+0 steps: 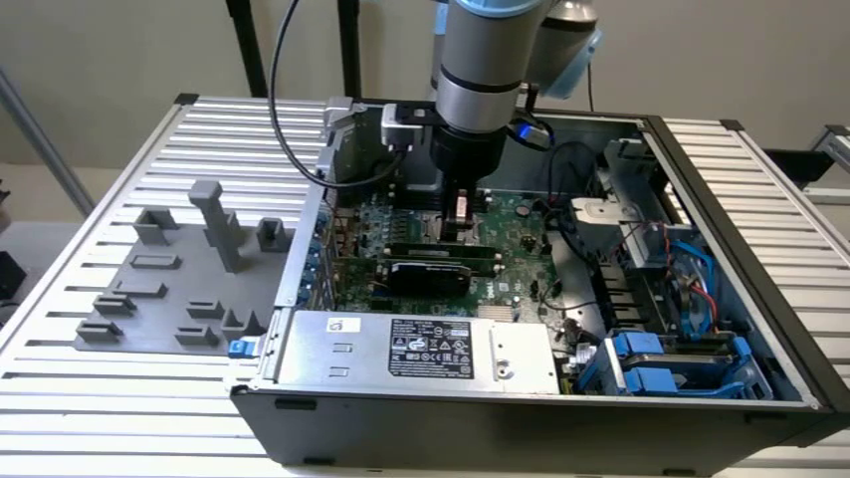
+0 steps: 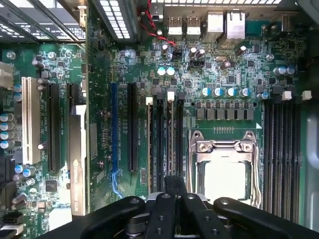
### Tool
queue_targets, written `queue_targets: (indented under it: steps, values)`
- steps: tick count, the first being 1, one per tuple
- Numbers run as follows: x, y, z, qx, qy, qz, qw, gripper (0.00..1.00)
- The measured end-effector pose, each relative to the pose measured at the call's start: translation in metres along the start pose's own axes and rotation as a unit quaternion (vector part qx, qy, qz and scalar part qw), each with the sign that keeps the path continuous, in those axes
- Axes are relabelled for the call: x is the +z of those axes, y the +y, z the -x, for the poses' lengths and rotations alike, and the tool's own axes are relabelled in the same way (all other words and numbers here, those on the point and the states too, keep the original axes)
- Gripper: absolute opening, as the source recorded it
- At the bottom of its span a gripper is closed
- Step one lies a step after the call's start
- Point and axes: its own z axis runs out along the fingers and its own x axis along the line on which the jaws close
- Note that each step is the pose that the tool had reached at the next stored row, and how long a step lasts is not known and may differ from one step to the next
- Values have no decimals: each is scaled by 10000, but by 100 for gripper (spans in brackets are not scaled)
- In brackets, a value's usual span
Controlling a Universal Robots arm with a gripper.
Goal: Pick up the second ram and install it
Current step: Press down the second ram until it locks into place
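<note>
My gripper (image 1: 459,231) reaches down into the open computer case (image 1: 718,329), over the memory slots of the green motherboard (image 2: 229,74). In the wrist view the second ram (image 2: 172,139) is a thin stick seen edge-on. It stands in a black slot directly under my gripper (image 2: 172,186), whose fingers are shut close around its top edge. A white latch (image 2: 171,94) sits at the slot's far end. In the exterior view a dark-green stick (image 1: 432,248) lies along the slots just below the fingers.
Another thin stick (image 2: 149,144) stands two slots over. The metal processor socket (image 2: 224,174) is beside the slots. A black block-shaped card (image 1: 425,276) and the silver power supply (image 1: 418,349) lie nearer the camera. A grey parts fixture (image 1: 173,289) sits outside the case.
</note>
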Motion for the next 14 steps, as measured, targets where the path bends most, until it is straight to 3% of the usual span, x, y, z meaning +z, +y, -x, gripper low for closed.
queue_targets:
  steps: [14]
  values:
    - [0,0,0,0,-6,0,10000,0]
